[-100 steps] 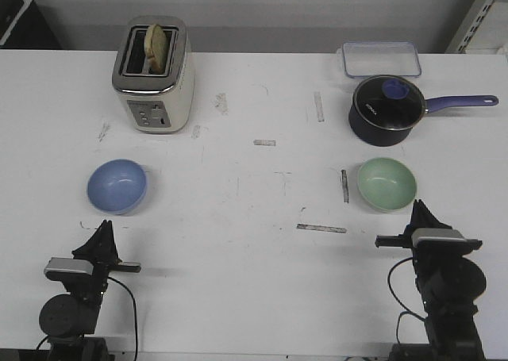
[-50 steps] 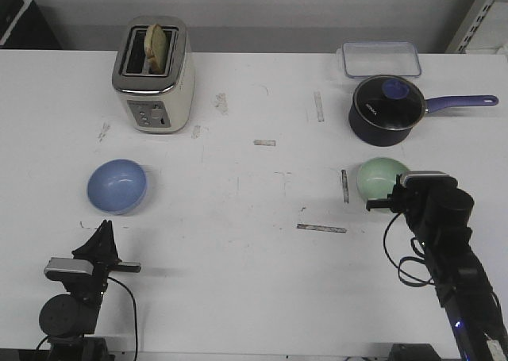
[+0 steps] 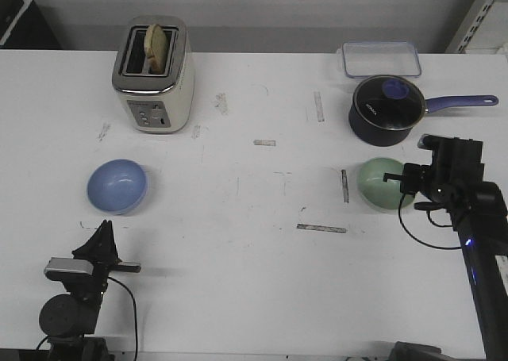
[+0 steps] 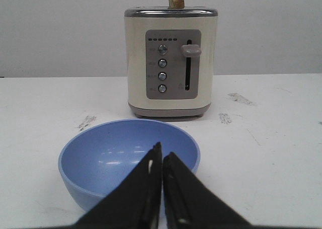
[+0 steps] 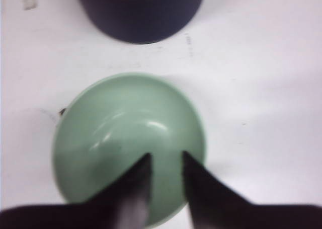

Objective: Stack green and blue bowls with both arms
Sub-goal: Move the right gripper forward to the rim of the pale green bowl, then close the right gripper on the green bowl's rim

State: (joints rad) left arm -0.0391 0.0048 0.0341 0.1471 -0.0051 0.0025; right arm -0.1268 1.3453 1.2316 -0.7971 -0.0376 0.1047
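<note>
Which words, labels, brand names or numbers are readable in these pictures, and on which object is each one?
No text can be read with certainty.
Toaster: small labels beside the round buttons, too small and blurred to read.
Saucepan: a short white brand mark on its glass lid, too small to read.
Blue bowl and green bowl: plain, no text.

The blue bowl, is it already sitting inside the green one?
No, in the front view the blue bowl sits alone on the table's left side, far apart from the green bowl on the right.
</note>
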